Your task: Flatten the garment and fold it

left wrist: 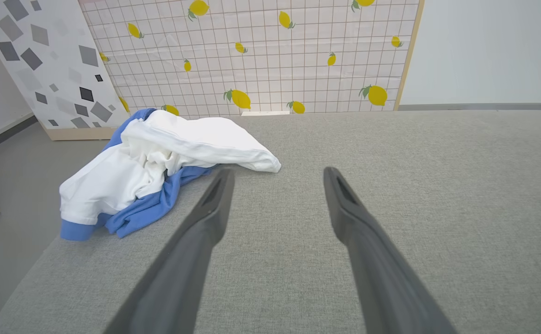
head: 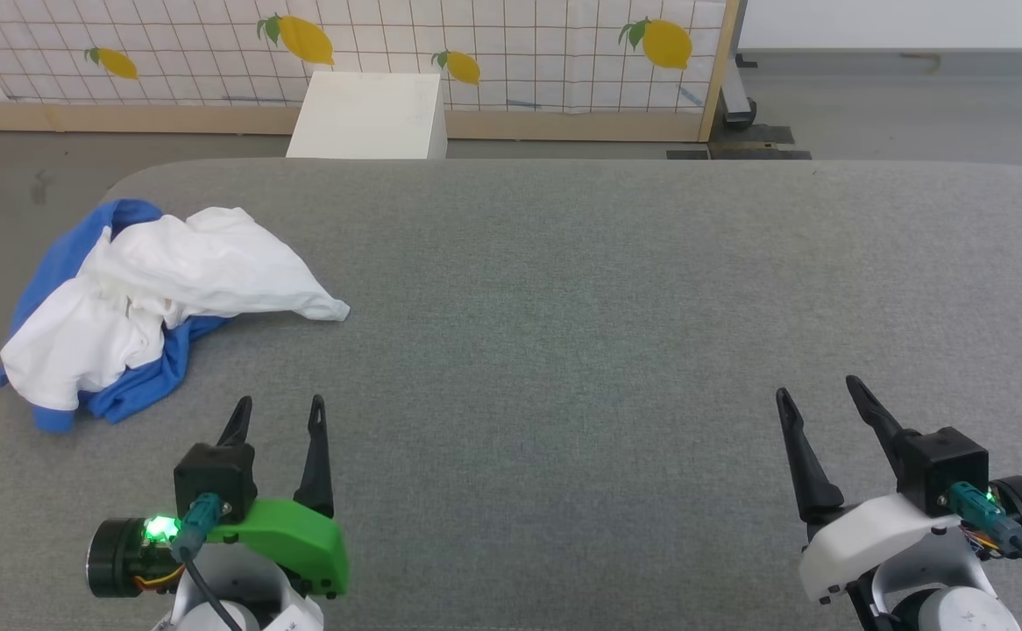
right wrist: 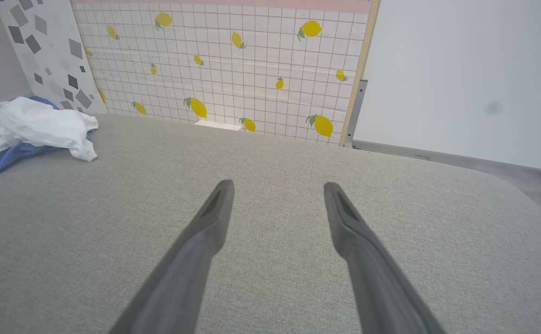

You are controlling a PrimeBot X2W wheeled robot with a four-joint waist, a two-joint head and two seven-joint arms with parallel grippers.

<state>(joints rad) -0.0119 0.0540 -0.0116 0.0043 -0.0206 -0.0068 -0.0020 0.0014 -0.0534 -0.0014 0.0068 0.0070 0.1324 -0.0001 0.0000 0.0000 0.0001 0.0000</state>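
While one crumpled garment (head: pixel 169 272) lies on the grey surface (head: pixel 564 307), two pairs of jaws stand wide, empty.

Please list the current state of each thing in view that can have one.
garment: crumpled in a heap near the left edge of the grey surface, not flattened, not folded.
left end effector: open, empty, apart from the garment.
right end effector: open, empty, above bare surface.

Left gripper (head: pixel 280 403), right gripper (head: pixel 816 388) — jaws wide, empty
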